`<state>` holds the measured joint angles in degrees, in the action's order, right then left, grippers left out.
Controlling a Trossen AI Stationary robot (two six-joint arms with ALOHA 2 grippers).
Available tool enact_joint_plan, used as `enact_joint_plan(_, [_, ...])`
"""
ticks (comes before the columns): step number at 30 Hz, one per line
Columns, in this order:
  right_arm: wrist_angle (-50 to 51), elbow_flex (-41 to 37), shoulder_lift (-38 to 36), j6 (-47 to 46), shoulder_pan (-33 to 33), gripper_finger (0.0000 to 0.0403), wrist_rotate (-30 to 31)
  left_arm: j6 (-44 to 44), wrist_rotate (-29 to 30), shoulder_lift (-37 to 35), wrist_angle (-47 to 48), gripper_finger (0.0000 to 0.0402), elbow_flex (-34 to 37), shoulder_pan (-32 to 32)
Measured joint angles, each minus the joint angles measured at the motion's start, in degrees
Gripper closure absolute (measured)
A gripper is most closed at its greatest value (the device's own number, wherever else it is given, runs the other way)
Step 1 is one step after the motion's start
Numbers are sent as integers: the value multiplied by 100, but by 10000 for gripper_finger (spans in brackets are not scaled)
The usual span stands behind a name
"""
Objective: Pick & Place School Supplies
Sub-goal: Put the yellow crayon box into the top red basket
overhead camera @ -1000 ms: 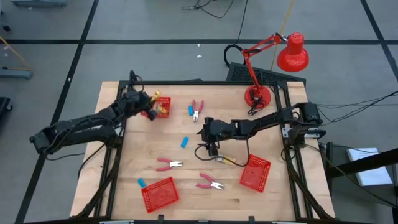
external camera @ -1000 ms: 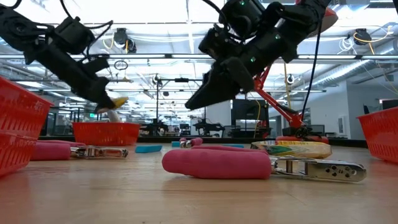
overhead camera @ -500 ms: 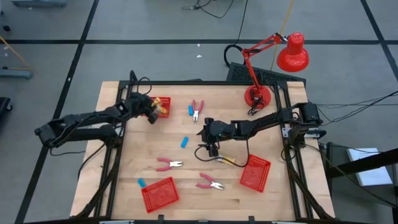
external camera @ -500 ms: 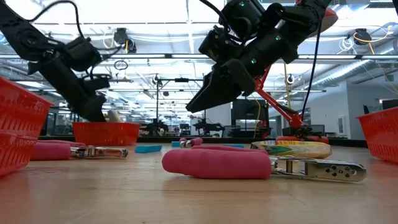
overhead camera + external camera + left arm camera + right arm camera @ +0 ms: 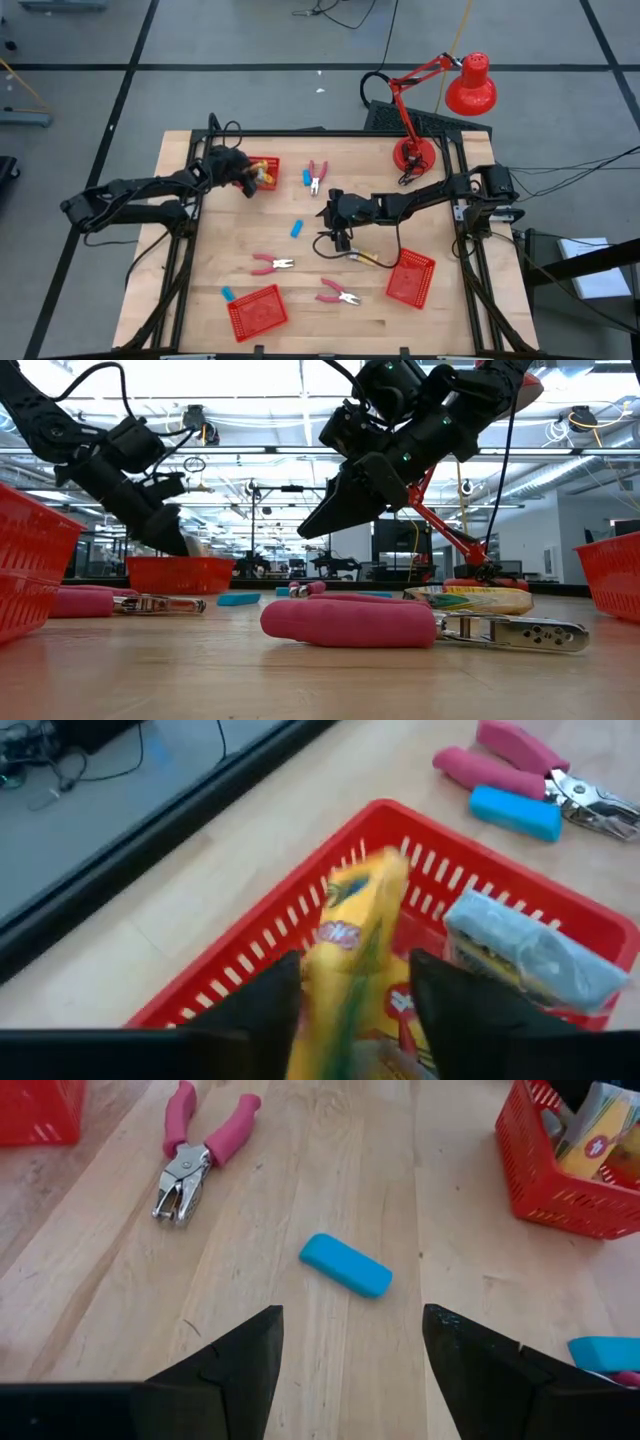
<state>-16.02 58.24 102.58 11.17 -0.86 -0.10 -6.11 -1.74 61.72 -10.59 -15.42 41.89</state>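
My left gripper is at the far-left red basket and is opening to let go of a yellow pack. A silver-grey pack lies in the same basket. My right gripper hovers open above mid-table, its fingers pointing toward a light-blue block that lies flat on the wood. Pink-handled tools lie at three places. More blue blocks lie on the table. A yellow-and-silver piece lies near the right basket. My left gripper has the yellow pack between its two fingers, which come slanting down from the table's left side. The pack stands nearly upright, its lower end down inside the red basket. The contact spots themselves are hidden by the fingers.
A second red basket sits near the table's near edge, a third at the near right. The red desk lamp stands at the far right corner. Pink-handled tools lie between the blue block and the near baskets.
My left gripper has come down with the yellow pack from above the far-left basket into it, and shifted a little toward the table's right. The right arm has kept still.
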Motion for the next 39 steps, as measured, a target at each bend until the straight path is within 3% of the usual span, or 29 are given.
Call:
enact_joint_plan(4, [-12, 0, 1, -1, 0, 170, 0, -112, -21, 2, -253, 147, 0, -3])
enact_joint_plan(8, [-111, 0, 1, 1, 0, 170, 0, -249, -581, 2, -989, 124, 40, -57])
enact_joint_plan(16, [-410, 4, 1, 88, -4, 170, 1, -23, -1693, 19, -4997, 138, 1486, -114])
enact_joint_plan(23, [-832, 4, 3, 322, -81, 170, 7, 460, -3120, -59, -5074, 167, 1470, -447])
enact_joint_plan(27, [-1027, 4, 3, 513, -158, 170, 36, 117, -3030, -92, -4826, 181, 1464, -980])
enact_joint_plan(32, [-936, 4, 3, 656, -453, 170, 512, -229, -2202, -88, -4520, 201, 1393, -1917])
enact_joint_plan(39, [-106, 9, -108, 759, -1180, 170, 2150, -501, -1298, -90, -4001, 225, 1153, -3363])
